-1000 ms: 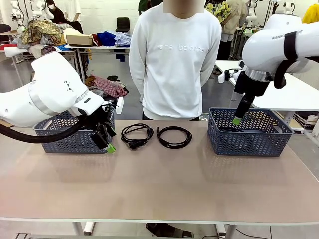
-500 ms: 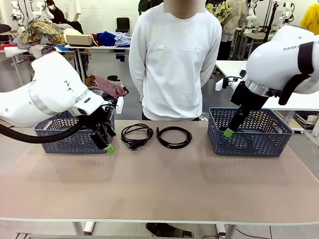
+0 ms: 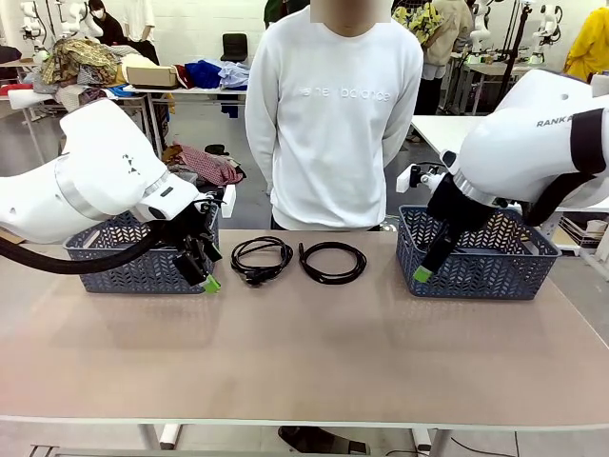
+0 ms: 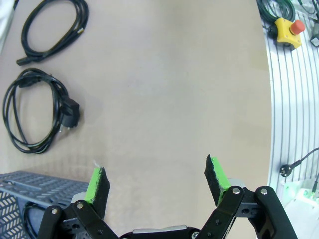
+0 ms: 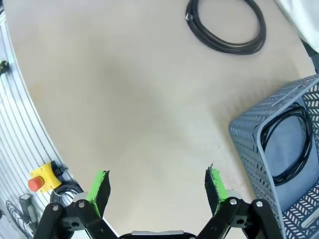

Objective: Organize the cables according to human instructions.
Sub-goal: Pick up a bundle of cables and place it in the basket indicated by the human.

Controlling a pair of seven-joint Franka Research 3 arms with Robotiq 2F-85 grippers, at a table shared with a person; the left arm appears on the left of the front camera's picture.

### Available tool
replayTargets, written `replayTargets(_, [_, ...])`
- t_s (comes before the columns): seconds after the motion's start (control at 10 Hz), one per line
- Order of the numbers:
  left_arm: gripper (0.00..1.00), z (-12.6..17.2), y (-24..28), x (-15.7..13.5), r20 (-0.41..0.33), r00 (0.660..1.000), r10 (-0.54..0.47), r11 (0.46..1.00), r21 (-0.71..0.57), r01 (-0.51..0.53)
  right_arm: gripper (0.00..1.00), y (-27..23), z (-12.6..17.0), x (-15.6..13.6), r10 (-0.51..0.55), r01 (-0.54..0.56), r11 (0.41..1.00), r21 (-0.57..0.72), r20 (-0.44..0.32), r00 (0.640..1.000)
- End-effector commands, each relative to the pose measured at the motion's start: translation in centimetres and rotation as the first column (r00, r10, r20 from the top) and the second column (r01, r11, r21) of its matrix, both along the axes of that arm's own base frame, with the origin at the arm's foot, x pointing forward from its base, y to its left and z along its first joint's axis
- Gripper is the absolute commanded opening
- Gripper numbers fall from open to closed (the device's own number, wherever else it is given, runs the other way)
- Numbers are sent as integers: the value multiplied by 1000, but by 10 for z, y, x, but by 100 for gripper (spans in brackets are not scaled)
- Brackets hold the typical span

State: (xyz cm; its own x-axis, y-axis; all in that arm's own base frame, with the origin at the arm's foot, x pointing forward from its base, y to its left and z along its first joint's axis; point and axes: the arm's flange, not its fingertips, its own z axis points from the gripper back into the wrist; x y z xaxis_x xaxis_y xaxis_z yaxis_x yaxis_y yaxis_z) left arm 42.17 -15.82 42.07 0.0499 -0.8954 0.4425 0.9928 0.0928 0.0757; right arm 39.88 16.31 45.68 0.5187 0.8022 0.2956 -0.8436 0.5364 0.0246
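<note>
Two coiled black cables lie on the table in front of the person: one with a chunky plug, and a plain ring to its right. My left gripper hangs open and empty by the front right corner of the left basket, which has a cord inside. My right gripper is open and empty above the table by the front left corner of the right basket. Another cable lies in that basket.
A person in a white sweatshirt stands at the far edge with hands behind the back. A yellow emergency-stop box sits on the ribbed rail at the robot's side. The near half of the tabletop is bare.
My right arm has come down a little and swung left, to the front left corner of the right basket, with nothing in the gripper. The left arm and the table cables have not moved.
</note>
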Motion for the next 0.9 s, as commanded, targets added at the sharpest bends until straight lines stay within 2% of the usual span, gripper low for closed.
replayTargets(0.0, [100,0,1,0,0,1000,1,1000,1,-1,100,-3,2,2,-10,9,1000,3,7,1000])
replayTargets(0.8, [100,0,1,0,0,1000,1,1000,1,-1,100,-3,2,2,-10,9,1000,3,7,1000])
